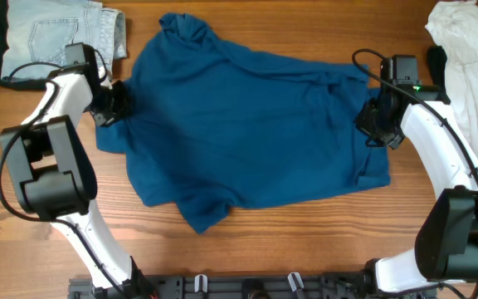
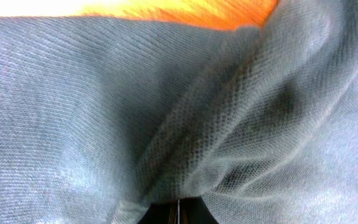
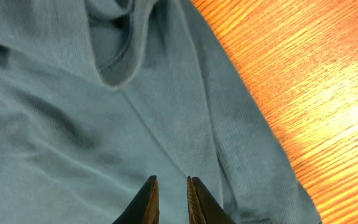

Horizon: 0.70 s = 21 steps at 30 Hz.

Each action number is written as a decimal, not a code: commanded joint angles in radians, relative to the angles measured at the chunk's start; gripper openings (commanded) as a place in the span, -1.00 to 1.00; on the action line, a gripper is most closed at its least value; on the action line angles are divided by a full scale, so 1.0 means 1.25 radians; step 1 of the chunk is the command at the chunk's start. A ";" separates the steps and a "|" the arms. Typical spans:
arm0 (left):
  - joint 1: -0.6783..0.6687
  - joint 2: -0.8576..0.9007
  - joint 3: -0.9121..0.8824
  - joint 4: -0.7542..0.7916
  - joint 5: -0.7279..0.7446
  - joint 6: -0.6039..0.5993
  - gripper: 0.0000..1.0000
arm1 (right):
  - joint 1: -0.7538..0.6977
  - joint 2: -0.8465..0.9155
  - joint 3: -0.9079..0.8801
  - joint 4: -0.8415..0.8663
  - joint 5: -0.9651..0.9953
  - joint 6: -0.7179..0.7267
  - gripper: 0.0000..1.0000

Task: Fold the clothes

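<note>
The clothes (image 1: 247, 124) lie spread on the bench (image 1: 305, 249). Your left pincer (image 1: 110, 104), at their left edge: shut on the fabric. Your right pincer (image 3: 171, 182), right edge: narrowly parted, empty. Pinch both edges evenly.

Deep-blue top (image 1: 247, 124), spread rumpled across table centre

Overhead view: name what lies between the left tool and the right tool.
The blue top fills that stretch, from left tool to right tool; the overhead view shows it.
</note>
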 commanded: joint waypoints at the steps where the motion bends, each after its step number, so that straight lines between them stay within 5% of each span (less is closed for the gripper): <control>1: 0.078 0.112 -0.027 0.043 -0.135 0.043 -0.92 | 0.003 -0.004 0.004 0.002 -0.029 -0.015 -0.67; 6: 0.160 0.112 -0.013 0.049 -0.130 0.061 -0.90 | 0.003 -0.005 0.004 0.010 -0.052 -0.038 -0.66; 9: 0.190 0.112 0.004 0.037 -0.112 0.064 -0.63 | 0.003 -0.004 0.004 0.027 -0.071 -0.056 -0.51; 11: 0.201 0.112 0.023 0.016 -0.092 0.066 -0.26 | 0.003 -0.004 0.004 0.070 -0.143 -0.119 -0.13; 14: 0.197 0.112 0.049 -0.008 -0.053 0.087 -0.11 | 0.003 -0.004 0.004 0.133 -0.231 -0.195 0.40; 21: 0.139 0.078 0.135 -0.113 -0.028 0.100 0.10 | 0.005 -0.002 0.004 0.255 -0.329 -0.275 0.71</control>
